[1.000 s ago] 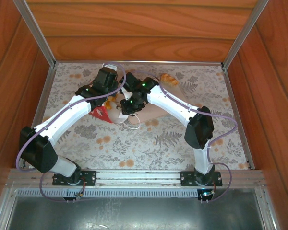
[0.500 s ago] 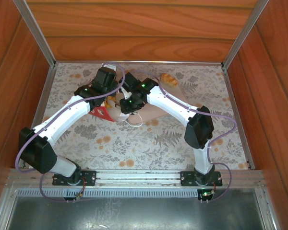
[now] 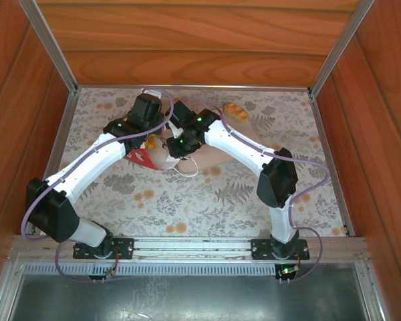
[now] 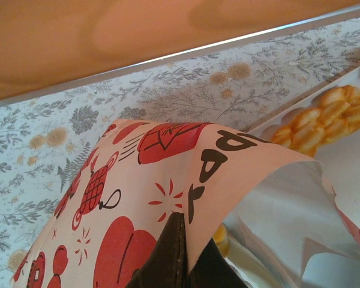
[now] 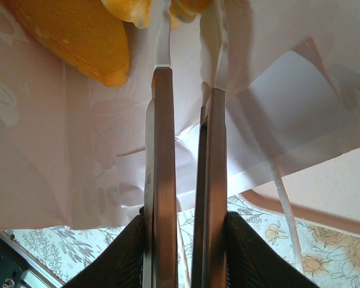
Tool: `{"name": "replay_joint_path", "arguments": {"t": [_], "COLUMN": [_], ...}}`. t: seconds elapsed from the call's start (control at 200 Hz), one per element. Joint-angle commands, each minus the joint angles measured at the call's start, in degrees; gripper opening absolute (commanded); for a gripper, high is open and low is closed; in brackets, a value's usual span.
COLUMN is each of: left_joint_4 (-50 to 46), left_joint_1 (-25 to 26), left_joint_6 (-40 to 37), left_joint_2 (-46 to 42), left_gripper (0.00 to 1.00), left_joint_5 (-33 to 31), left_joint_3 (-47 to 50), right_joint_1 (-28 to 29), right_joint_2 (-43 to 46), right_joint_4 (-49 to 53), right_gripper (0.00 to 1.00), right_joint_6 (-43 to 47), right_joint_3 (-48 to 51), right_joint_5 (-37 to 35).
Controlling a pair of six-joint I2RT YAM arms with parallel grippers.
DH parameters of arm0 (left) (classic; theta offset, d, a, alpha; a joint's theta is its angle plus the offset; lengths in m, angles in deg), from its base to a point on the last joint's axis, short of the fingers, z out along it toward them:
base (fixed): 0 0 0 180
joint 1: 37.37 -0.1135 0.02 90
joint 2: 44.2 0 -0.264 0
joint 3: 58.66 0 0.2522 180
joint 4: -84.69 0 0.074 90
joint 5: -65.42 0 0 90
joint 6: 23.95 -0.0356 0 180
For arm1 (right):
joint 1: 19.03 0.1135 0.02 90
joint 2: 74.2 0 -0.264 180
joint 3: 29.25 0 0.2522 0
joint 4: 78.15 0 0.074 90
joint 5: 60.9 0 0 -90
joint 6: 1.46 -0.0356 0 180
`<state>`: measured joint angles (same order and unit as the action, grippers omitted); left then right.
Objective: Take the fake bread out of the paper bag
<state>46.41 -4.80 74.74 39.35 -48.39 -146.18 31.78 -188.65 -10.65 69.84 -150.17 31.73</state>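
Note:
The paper bag (image 3: 142,158) lies tipped on its side in the middle of the table, its white and red printed wall (image 4: 138,180) lifted. My left gripper (image 4: 189,240) is shut on the bag's upper rim and holds the mouth open. My right gripper (image 5: 189,60) reaches into the bag (image 5: 288,78), its jaws a narrow gap apart. A piece of fake bread (image 5: 189,6) sits at its fingertips; whether they press on it is hidden. Another golden piece (image 5: 78,36) lies left of the fingers. A braided loaf (image 4: 324,117) rests outside the bag on the tray.
A flat beige tray (image 3: 217,157) lies under and right of the bag, with the loaf (image 3: 234,110) at its far end. A white cord handle (image 3: 185,172) trails toward the near side. Wooden walls enclose the floral table (image 3: 187,200).
The right gripper's jaws have narrowed inside the bag. Both arms have shifted only slightly, and the left gripper has kept its grip on the bag.

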Motion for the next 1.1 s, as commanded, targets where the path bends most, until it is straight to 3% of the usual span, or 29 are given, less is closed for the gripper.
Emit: {"name": "replay_joint_path", "arguments": {"t": [0.0,0.325,0.86,1.094], "left_joint_4": [2.3,4.2,4.7,3.5], "left_joint_1": [-0.5,-1.1,-1.4,-1.4], "left_joint_6": [2.0,4.6,3.0,1.6], "left_joint_2": [-2.3,-3.7,-2.9,-1.0], "left_gripper": [0.0,0.0,0.0,0.0], "left_joint_5": [-0.7,-2.9,-4.2,-6.3], "left_joint_3": [-0.3,1.7,2.0,1.1], "right_joint_1": [0.7,0.8,0.8,0.7], "right_joint_2": [5.2,13.1,18.8,21.7], "right_joint_4": [-4.1,-5.9,-1.6,-1.6], "right_gripper": [0.17,0.03,0.06,0.06], "right_joint_6": [-0.3,-3.6,-6.0,-5.7], "right_joint_3": [1.7,7.8,10.8,10.4], "right_joint_5": [0.0,2.0,4.3,8.7]}}
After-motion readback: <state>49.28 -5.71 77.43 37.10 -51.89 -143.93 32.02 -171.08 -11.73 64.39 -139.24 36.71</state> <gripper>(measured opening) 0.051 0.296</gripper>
